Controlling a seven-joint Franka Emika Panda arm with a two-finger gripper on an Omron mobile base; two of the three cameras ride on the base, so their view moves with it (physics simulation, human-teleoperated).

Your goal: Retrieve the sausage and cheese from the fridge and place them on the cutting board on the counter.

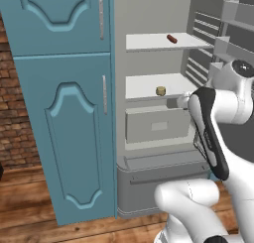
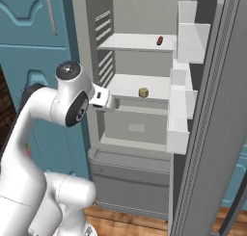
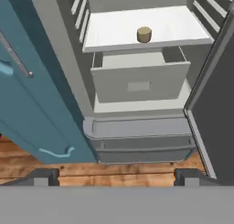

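- A tall teal cabinet [image 1: 64, 103] stands at the left, with two panelled doors, one above the other.
- Each door carries a raised arched moulding and a slim silver handle [image 1: 104, 94] set upright near its right edge.
- A brick wall [image 1: 12, 123] in red-brown shows left of the cabinet, its courses running level.
- The floor [image 1: 30, 212] is warm brown wood planks with visible grain; it also shows in the hand view [image 3: 114, 173] and at the lower right of the right base view [image 2: 231, 223].
- More teal shows at the right edge of the right base view.
- Light is even and soft, with no hard shadows.
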